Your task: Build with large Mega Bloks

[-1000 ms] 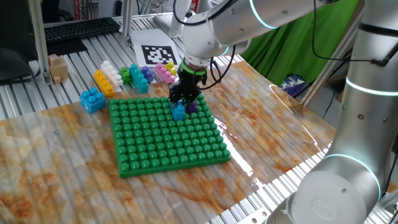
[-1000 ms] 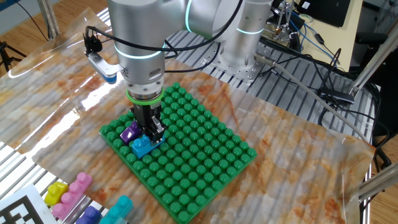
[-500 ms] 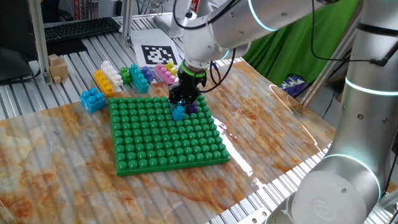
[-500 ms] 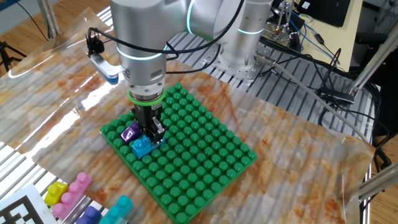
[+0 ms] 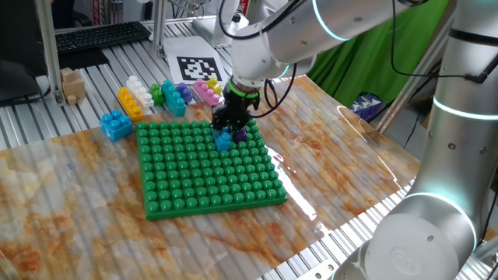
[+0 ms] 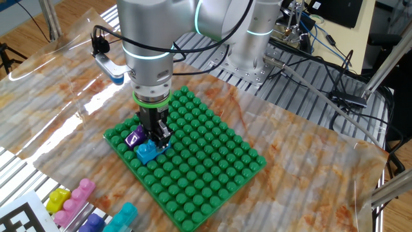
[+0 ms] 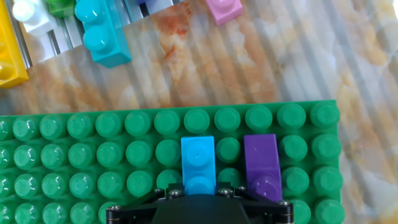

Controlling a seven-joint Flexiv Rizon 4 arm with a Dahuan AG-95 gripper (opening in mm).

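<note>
The gripper (image 6: pixel 154 138) points straight down at the green baseplate (image 6: pixel 212 171), its narrow-set fingers closed across the sides of a small blue brick (image 6: pixel 147 152) that sits on the studs near one corner. The hand view shows this blue brick (image 7: pixel 198 164) running straight out from under the gripper body, so its long axis lies crosswise to the pinch. Whether it is fully pressed down cannot be told. Just beside it, one stud column apart and parallel, stands a purple brick (image 7: pixel 262 166) (image 5: pixel 240 133); in the fixed view it shows on the far side of the fingers. The likely next move is to let go and rise, and the purple brick's nearness leaves little room for that finger to spread. Beyond the baseplate's edge, off on the table, the spare bricks wait: a teal one (image 7: pixel 101 32), yellow (image 5: pixel 131 103), white (image 5: pixel 139 91), pink (image 5: pixel 205 92) and another blue (image 5: pixel 115 124).
</note>
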